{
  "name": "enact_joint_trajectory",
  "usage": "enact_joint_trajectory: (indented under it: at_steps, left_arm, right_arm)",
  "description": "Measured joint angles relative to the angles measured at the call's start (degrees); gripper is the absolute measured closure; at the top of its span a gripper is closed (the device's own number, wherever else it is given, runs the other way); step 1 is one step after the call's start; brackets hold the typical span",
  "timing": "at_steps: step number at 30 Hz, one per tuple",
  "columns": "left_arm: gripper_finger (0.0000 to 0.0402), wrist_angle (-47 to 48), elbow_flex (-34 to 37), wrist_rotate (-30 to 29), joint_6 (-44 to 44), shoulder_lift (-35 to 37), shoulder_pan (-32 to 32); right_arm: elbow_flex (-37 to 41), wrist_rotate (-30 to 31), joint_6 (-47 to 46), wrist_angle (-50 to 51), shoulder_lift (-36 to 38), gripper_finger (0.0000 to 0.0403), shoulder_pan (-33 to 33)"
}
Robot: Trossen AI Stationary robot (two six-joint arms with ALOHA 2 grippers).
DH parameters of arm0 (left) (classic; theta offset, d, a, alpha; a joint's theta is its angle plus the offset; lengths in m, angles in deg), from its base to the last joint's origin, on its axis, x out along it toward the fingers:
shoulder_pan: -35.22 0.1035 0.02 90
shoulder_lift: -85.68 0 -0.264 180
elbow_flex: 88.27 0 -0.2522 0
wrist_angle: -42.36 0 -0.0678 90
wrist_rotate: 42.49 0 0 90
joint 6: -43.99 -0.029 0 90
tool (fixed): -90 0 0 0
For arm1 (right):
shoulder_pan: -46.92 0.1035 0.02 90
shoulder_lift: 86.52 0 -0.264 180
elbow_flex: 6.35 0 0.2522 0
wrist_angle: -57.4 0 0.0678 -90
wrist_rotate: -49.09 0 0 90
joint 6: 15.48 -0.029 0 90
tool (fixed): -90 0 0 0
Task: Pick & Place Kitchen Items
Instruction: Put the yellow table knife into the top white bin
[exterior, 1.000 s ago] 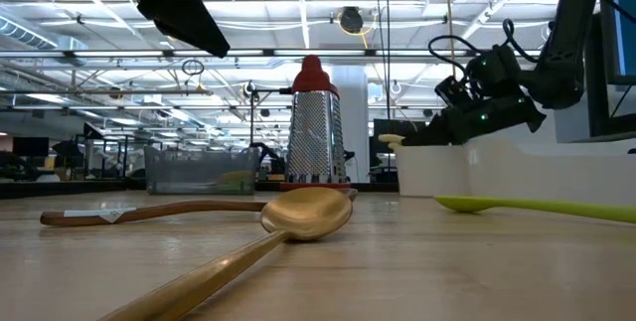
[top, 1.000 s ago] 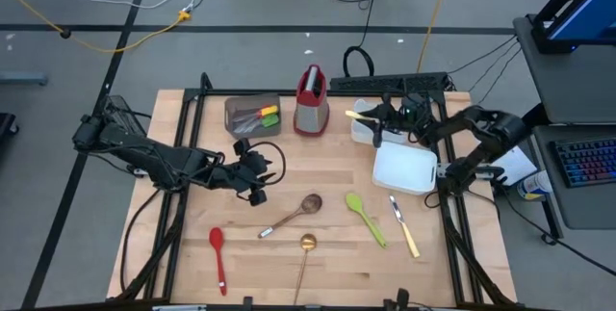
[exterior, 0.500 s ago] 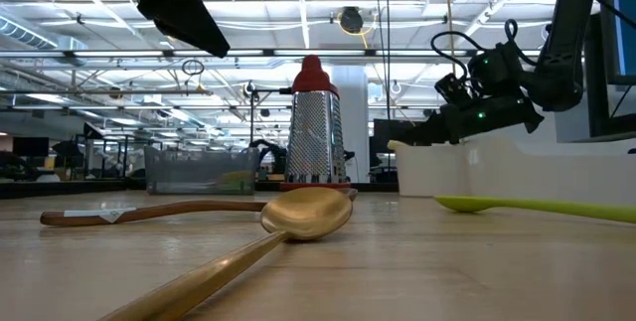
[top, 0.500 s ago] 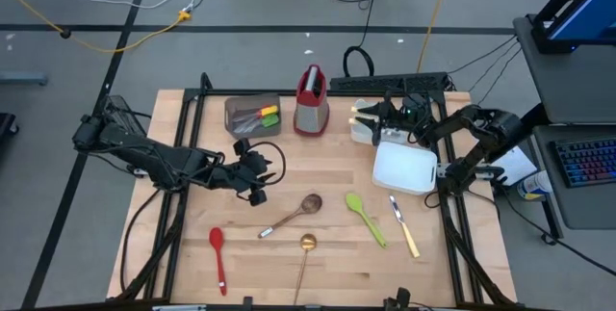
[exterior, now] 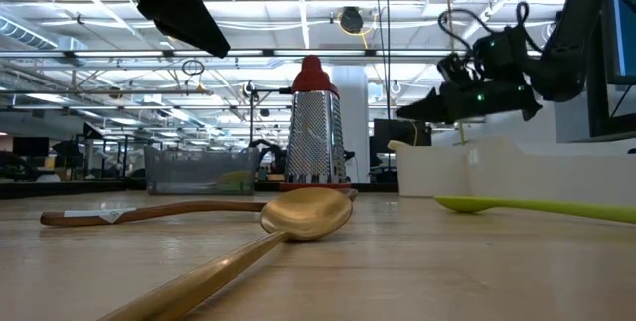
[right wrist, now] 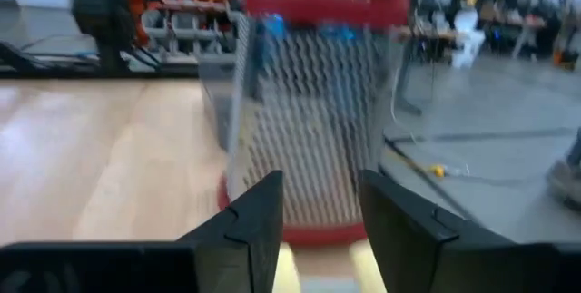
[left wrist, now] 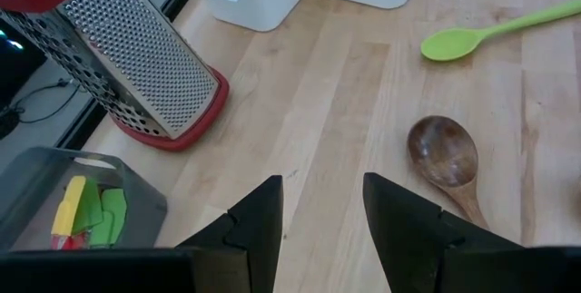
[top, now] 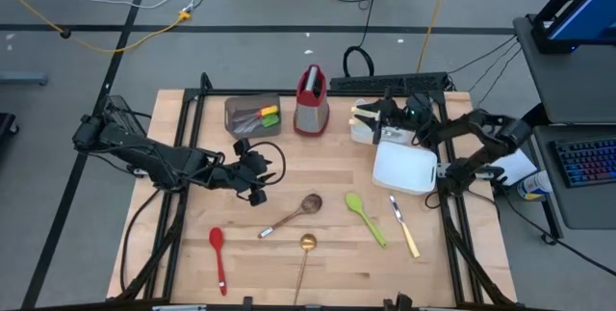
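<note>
Right tool [top: 378, 116]: open, empty, above small white bin [top: 364, 130] at desk's 1 o'clock.
Left tool [top: 258, 178]: open, empty, centre-left.
Green spatula [top: 365, 217]: 4 o'clock; wooden spoon [top: 292, 215]: near centre.

I read this as robotics lab / industrial hall, not kitchen; bare concrete floor [top: 241, 3] with loose cables [top: 115, 22]; wooden bench [top: 327, 263] on metal frame; keyboard [top: 587, 162] at side desk; ceiling trusses, strip lights [exterior: 298, 23], racks behind.
</note>
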Motion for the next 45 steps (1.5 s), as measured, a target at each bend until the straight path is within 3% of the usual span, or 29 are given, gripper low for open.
enact_joint_trajectory:
  at_steps: [7, 19, 25, 29, 35, 41, 45]
  left_arm:
    - [0.0243, 0.00, 0.00, 0.00, 0.00, 0.00, 0.00]
    - [0.0243, -1.50, 0.00, 0.00, -0.02, -0.02, 0.00]
    - [0.0243, -2.91, 0.00, -0.02, -0.06, -0.02, 0.01]
    - [0.0243, -4.65, 0.02, -0.46, -1.20, -0.02, 0.85]
    - [0.0243, -6.95, 0.02, -0.55, -1.60, -0.02, 2.58]
    - [0.0243, -6.86, 0.02, -0.52, -3.15, -0.02, 3.17]
    - [0.0243, -6.84, 0.02, -0.51, -4.02, -0.02, 3.30]
  right_arm:
    - [0.00, -0.07, -2.67, 0.44, 8.64, 0.0261, 8.00]
    - [-1.69, 8.43, -0.46, 1.38, 21.75, 0.0261, 34.07]
    - [-8.55, 18.68, -1.33, 13.84, 21.03, 0.0261, 47.11]
    - [-15.74, 29.06, -4.08, 18.05, 15.56, 0.0261, 55.59]
    - [-25.24, 29.97, -5.15, 29.20, 7.08, 0.0261, 62.45]
    - [-26.36, 37.14, -21.77, 39.98, 3.98, 0.0261, 64.24]
    - [-26.36, 32.97, -43.34, 54.01, 2.95, 0.0261, 65.17]
